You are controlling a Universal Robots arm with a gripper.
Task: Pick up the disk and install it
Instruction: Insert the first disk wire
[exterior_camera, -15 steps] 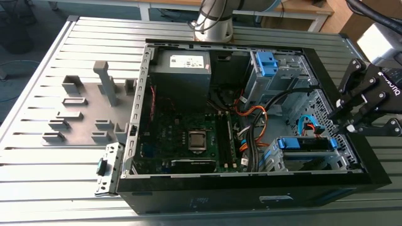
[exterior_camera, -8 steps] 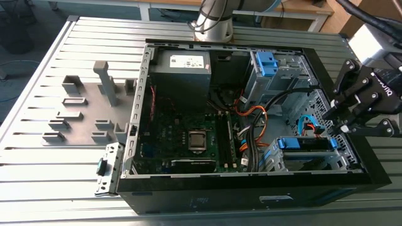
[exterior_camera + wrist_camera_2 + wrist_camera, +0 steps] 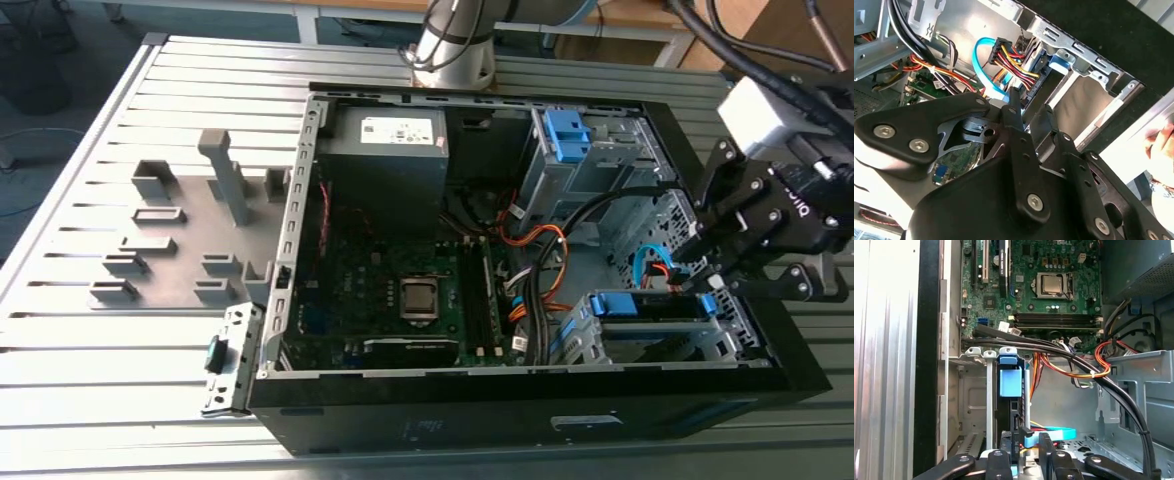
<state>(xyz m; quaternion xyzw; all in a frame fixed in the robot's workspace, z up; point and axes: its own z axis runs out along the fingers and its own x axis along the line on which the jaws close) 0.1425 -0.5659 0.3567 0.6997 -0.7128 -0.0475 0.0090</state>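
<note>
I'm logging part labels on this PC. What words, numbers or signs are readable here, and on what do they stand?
None can be read.
White sticker on the power supply: print too small.
White lettering on the tool: blurred.
Motherboard markings: too small.
The disk, blue carrier end: no print seen.

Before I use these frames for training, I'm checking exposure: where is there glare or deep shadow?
Exterior view: the ribbed silver metal table glares in pale bands. First wrist view: the same table washes out white, while the green motherboard is evenly lit. Second wrist view: the black computer case rim sits in flat shadow.
</note>
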